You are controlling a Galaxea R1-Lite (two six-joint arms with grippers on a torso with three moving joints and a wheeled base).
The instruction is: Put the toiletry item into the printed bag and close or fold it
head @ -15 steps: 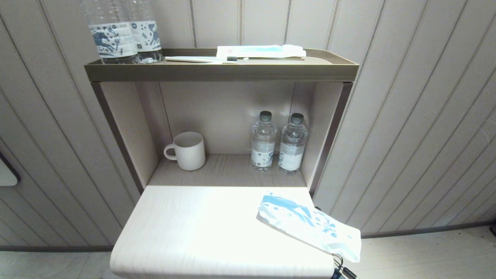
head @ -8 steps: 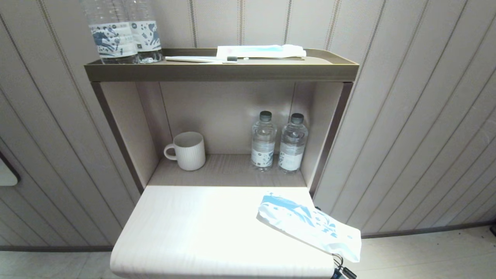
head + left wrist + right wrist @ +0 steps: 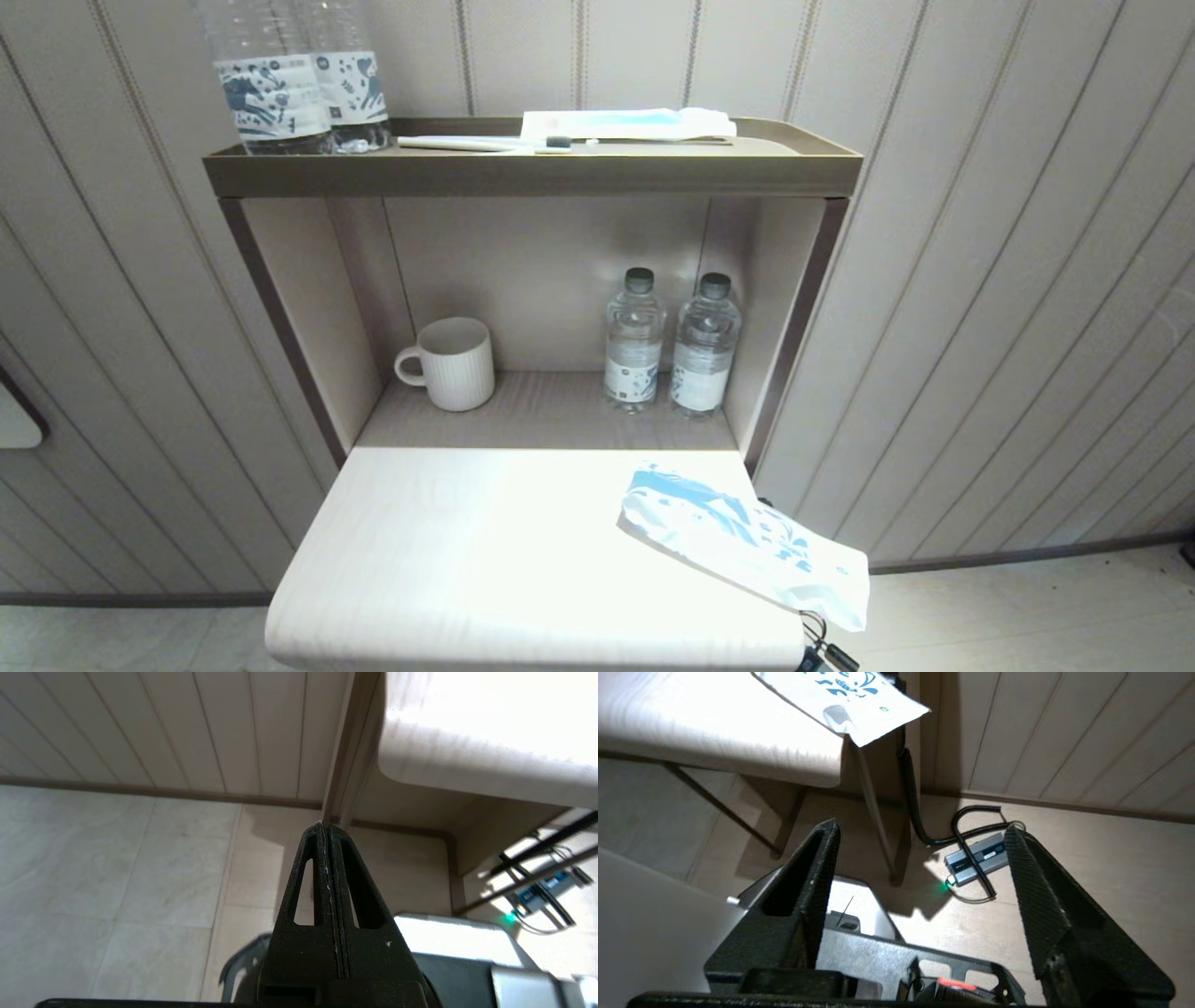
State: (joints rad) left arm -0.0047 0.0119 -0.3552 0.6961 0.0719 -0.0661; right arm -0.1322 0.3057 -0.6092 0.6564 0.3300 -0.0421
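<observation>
The toothbrush [image 3: 476, 143], slim and pale with a dark patch near its right end, lies on the top tray [image 3: 532, 174] of the shelf unit, in front of a flat white packet with a light-blue stripe [image 3: 627, 122]. The printed bag [image 3: 738, 537], white with blue motifs, lies flat on the right of the white table [image 3: 467, 560], one end hanging over the table's right edge. Neither gripper shows in the head view. My left gripper [image 3: 325, 828] is shut on nothing, low beside the table. My right gripper [image 3: 920, 828] is open and empty below the overhanging bag [image 3: 850, 695].
Two large water bottles [image 3: 294, 79] stand at the tray's left. In the niche below are a white mug [image 3: 451, 363] and two small bottles [image 3: 672, 343]. A power brick with a coiled cable [image 3: 978, 856] lies on the floor by the table leg.
</observation>
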